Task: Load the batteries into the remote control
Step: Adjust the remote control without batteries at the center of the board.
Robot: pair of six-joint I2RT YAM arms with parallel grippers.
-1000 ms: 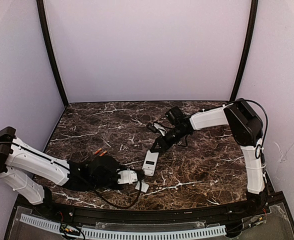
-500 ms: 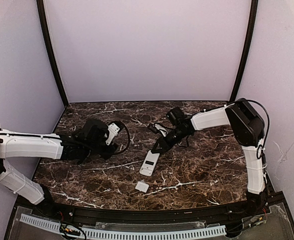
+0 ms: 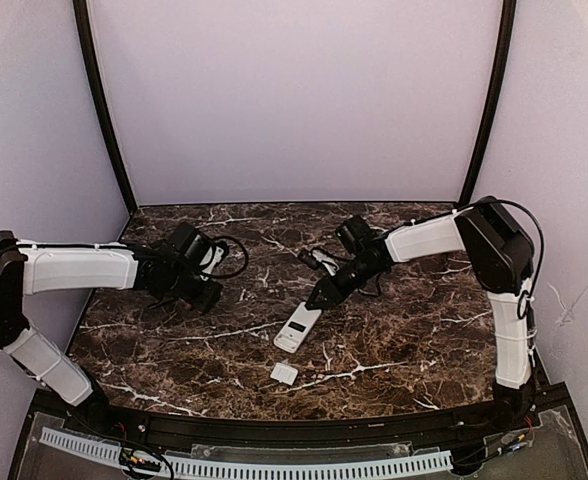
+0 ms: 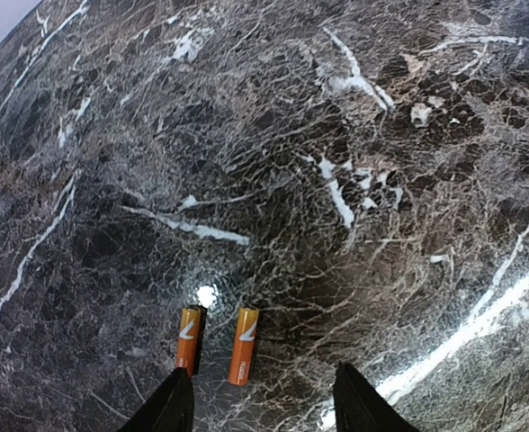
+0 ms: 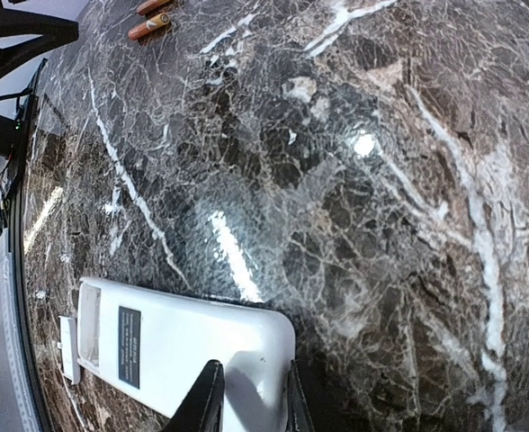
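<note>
The left fingers spread empty beside two orange batteries. The right fingers pinch one end of the remote control, its dark label unreadable. A white cover lies apart on the counter.

1. The table is dark marble with white veins.
2. Two orange batteries lie side by side, just ahead of the left gripper.
3. The white remote control lies recess-side up, with one end between the fingers of the right gripper.
4. A small white cover lies past the remote's other end, farther from that gripper.
</note>
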